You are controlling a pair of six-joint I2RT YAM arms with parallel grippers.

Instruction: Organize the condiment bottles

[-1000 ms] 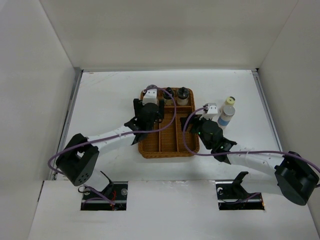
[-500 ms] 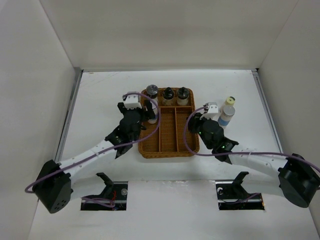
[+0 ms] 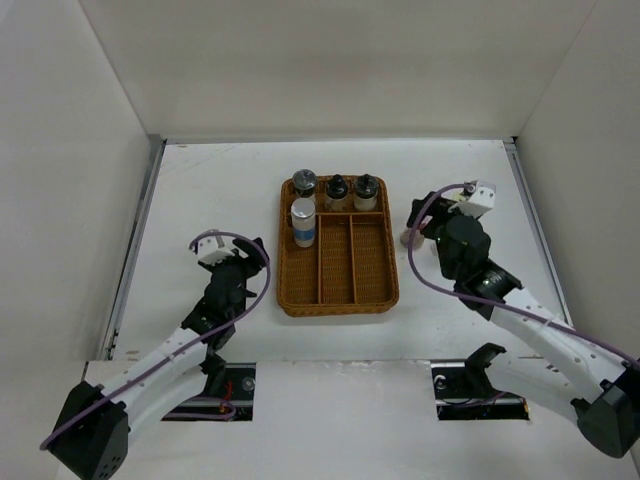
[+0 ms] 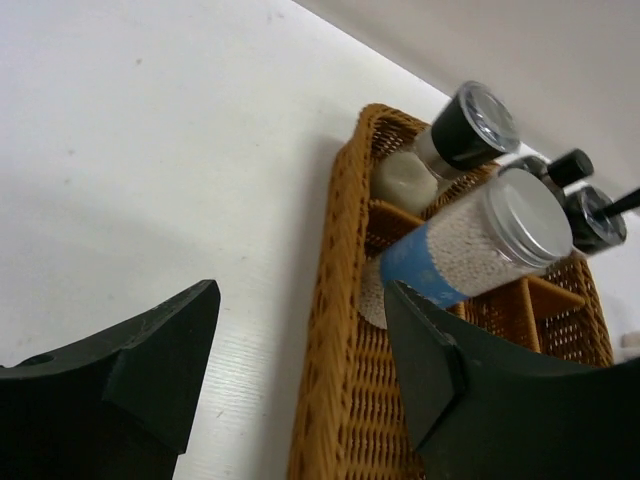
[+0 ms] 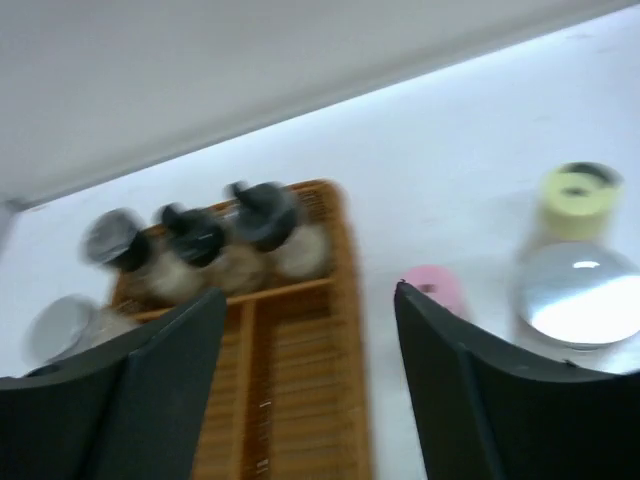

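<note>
The brown wicker tray (image 3: 340, 290) holds three glass shakers in its back row: a silver-topped one (image 3: 304, 181) and two black-topped ones (image 3: 337, 186) (image 3: 366, 186). A white grey-capped bottle with a blue label (image 3: 303, 222) stands in the tray's left compartment, also in the left wrist view (image 4: 470, 245). My left gripper (image 3: 245, 258) is open and empty, left of the tray. My right gripper (image 3: 425, 222) is open and empty, right of the tray. The right wrist view shows the pink-capped bottle (image 5: 435, 288), the cream-capped bottle (image 5: 578, 190) and a second grey-capped bottle (image 5: 578, 295) on the table.
White walls enclose the table on the left, back and right. In the top view the right arm covers most of the bottles that stand right of the tray; only the pink-capped one (image 3: 410, 238) shows partly. The tray's middle and right long compartments hold nothing.
The left gripper let go of the white bottle in the tray's left compartment and drew back to the left and nearer. The right gripper moved back and right, over the loose bottles.
</note>
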